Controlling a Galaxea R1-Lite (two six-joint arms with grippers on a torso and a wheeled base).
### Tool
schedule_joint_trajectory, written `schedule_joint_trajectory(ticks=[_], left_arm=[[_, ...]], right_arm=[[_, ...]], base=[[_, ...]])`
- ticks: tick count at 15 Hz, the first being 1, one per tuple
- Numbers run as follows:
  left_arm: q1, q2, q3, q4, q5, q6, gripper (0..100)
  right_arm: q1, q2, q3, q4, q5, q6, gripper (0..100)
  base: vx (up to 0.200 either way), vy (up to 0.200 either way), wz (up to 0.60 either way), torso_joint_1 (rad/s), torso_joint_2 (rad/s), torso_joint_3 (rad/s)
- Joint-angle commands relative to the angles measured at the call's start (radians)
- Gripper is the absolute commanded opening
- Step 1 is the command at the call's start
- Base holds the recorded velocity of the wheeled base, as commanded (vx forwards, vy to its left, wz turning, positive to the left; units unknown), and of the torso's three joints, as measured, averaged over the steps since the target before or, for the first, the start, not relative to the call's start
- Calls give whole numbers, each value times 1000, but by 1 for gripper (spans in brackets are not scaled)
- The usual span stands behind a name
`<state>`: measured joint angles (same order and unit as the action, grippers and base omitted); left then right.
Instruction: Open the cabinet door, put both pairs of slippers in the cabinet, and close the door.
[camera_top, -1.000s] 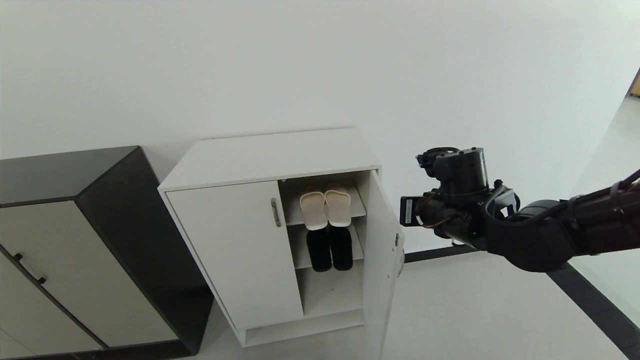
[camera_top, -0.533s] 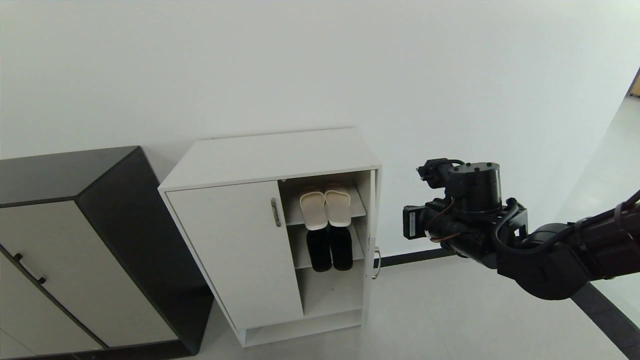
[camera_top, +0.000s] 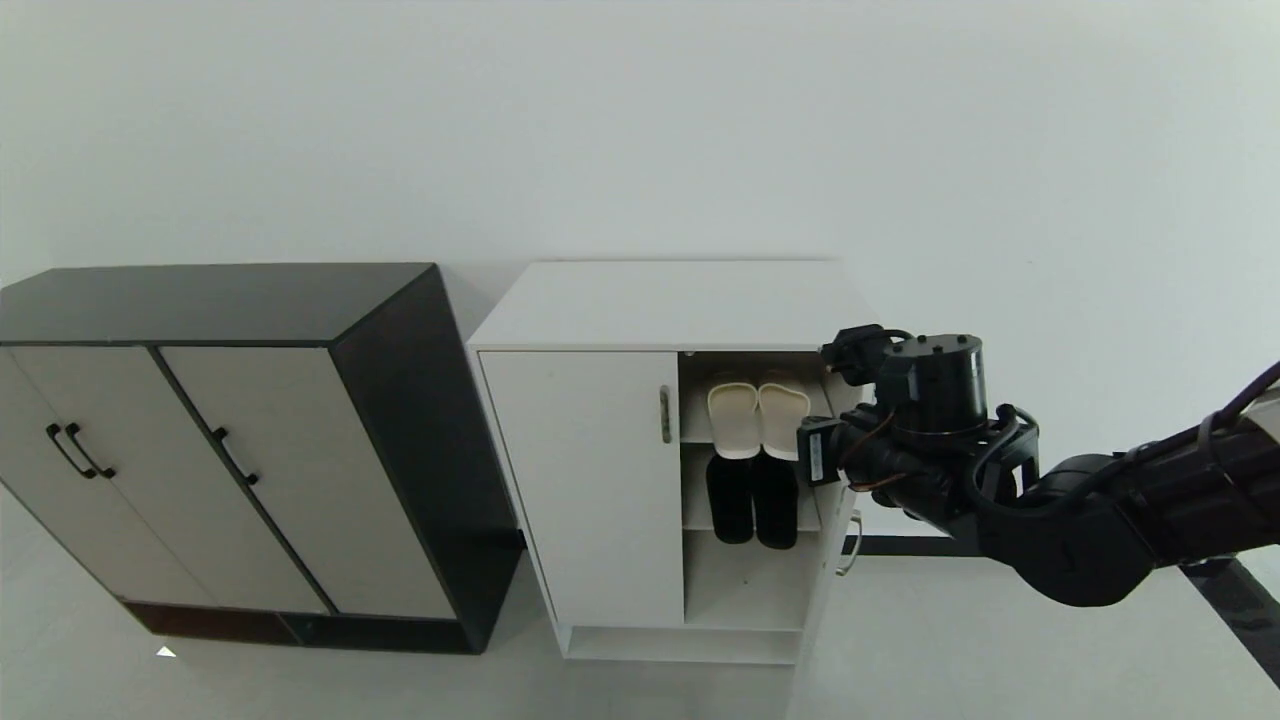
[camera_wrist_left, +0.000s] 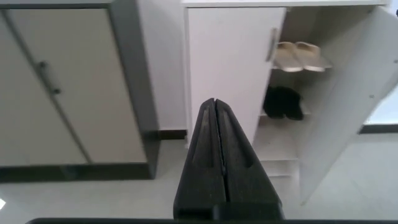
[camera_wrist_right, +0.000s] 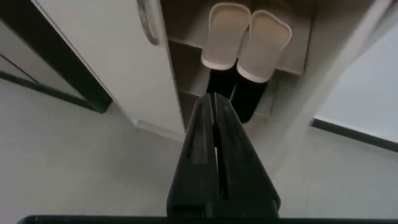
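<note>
Cream slippers (camera_top: 758, 420) over black pair (camera_top: 752, 500), in cabinet (camera_top: 660, 300), right hand (camera_wrist_right: 215, 102) in front, apart

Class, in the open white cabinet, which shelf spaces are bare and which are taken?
Bare: the bottom compartment under the black slippers, and the flat top of the white cabinet. Taken: the upper shelf by the cream slippers, the middle shelf by the black pair.
</note>
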<state>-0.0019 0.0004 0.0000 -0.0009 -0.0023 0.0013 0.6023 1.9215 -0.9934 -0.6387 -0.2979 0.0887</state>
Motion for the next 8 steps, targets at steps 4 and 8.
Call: schedule_joint_trajectory(ticks=[4, 8], left_arm=[[-1, 1, 0, -1, -1, 0, 0], [-1, 1, 0, -1, -2, 0, 0]], right_arm=[[-36, 5, 1, -22, -112, -72, 0], [-78, -2, 15, -1, -218, -144, 0]], base=[[0, 0, 0, 0, 0, 0], [0, 0, 0, 0, 0, 0]])
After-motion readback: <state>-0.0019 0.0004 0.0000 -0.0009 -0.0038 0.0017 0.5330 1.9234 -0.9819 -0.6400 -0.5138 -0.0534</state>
